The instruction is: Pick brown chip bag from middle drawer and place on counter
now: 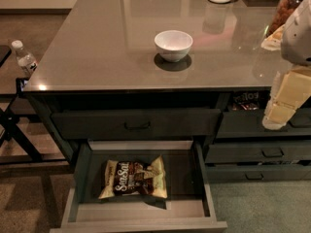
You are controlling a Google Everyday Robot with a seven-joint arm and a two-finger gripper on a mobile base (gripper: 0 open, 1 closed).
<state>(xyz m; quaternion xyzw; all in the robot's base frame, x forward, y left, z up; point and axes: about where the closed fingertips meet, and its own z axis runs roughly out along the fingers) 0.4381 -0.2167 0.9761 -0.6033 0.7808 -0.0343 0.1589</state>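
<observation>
One reach, down and leftward.
Brown chip bag lies widthwise in middle drawer; gripper hangs above-right of drawer, fully open.

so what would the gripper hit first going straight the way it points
The gripper, at the right counter edge, points down: probably the floor below the narrow drawer fronts, though depth is unclear.

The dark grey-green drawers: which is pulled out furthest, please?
The wide middle drawer below the bar-handled front: its pale floor shows, holding the brown chip bag. The cream gripper hangs at right.
</observation>
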